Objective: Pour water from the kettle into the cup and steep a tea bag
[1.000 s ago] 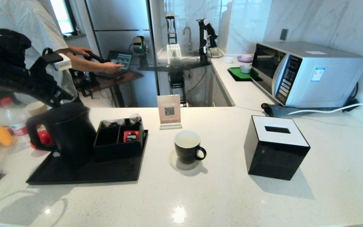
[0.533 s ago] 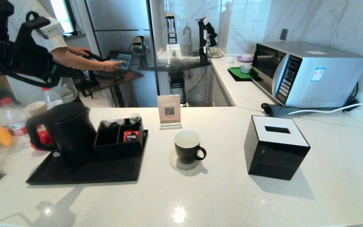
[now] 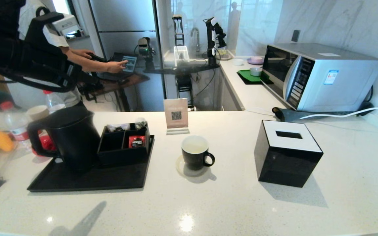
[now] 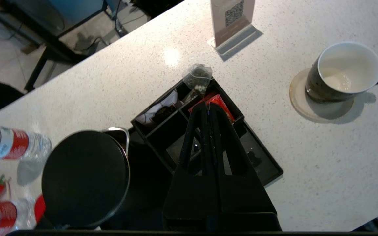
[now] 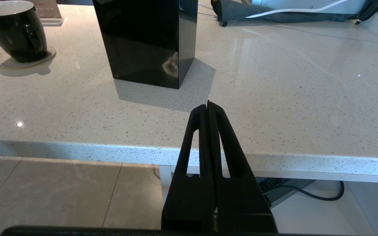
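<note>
One second ago the left arm sat low, just above the kettle [image 3: 67, 137]; half a second ago it had risen clear, and it now hangs high at the upper left of the head view, shifted slightly toward the centre. Nothing else on the counter [image 3: 208, 203] has moved.

The left gripper [image 4: 207, 108] has its fingers pressed together with nothing between them, high above the compartment box [image 3: 125, 141]. The kettle stands upright with its lid on at the left end of the black tray [image 3: 90, 180], touching the compartment box on its right. The cup [image 3: 195, 152] stands upright on a round coaster [image 3: 180, 168], just right of the tray, handle pointing right. A QR sign [image 3: 176, 114] stands behind the cup. A black tissue box [image 3: 287, 152] sits well apart to the right, between the cup and the right arm's side. Water bottles [image 3: 15, 123] stand behind the kettle.

The left wrist view shows the white interior of the cup [image 4: 346, 72] and a clear tea bag [image 4: 198, 77] in the box's far compartment, next to a red packet [image 4: 220, 103]. The right wrist view shows the right gripper [image 5: 208, 106], clenched and empty, parked off the counter's near edge, above its level.
</note>
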Motion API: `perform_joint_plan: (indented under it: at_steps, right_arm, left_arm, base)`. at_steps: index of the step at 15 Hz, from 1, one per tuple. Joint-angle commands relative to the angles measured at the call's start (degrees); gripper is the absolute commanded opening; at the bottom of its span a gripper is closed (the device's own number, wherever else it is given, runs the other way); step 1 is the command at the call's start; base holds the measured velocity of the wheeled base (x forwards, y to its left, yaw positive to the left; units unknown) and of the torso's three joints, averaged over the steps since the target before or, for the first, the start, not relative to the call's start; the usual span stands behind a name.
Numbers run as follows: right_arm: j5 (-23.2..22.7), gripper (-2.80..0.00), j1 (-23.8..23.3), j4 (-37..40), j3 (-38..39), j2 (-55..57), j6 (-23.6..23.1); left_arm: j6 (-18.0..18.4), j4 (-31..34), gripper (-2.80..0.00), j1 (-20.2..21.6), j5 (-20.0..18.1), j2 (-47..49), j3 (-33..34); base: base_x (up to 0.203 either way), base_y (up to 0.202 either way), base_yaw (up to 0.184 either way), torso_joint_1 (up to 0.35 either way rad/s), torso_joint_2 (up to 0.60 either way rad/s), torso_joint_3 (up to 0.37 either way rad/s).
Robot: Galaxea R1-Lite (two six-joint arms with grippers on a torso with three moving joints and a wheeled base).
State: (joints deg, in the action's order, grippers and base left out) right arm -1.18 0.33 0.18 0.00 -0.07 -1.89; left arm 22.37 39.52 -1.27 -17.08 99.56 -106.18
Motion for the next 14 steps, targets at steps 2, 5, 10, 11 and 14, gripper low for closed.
perform_joint_plan:
  at_steps: [2,5,10,11,14]
  right_arm:
    - [-0.05,-2.80,0.02,-0.01,0.00,0.07,-0.04]
    - [-0.05,-2.80,0.02,-0.01,0.00,0.07,-0.04]
    - [-0.05,-2.80,0.02,-0.01,0.00,0.07,-0.04]
    - [-0.05,-2.80,0.02,-0.04,0.00,0.07,-0.04]
    - [-0.05,-2.80,0.02,-0.01,0.00,0.07,-0.04]
  left_arm:
    - [-5.79,-2.58,-2.80,-4.32,7.61,-0.45,0.71]
    - [-14.11,-3.84,-2.80,-9.98,15.89,1.25,1.65]
    - [-21.73,-9.84,-2.80,-12.56,20.55,1.94,9.31]
    - [-23.60,-10.43,-2.80,-11.79,20.54,1.73,10.58]
    - [-25.16,-10.43,-2.80,-10.09,20.47,3.35,11.37]
  base:
    - [0.000,0.000,0.000,0.000,0.00,0.000]
    - [0.000,0.000,0.000,0.000,0.00,0.000]
    - [0.000,0.000,0.000,0.000,0.00,0.000]
    - [0.000,0.000,0.000,0.000,0.00,0.000]
    - [0.000,0.000,0.000,0.000,0.00,0.000]
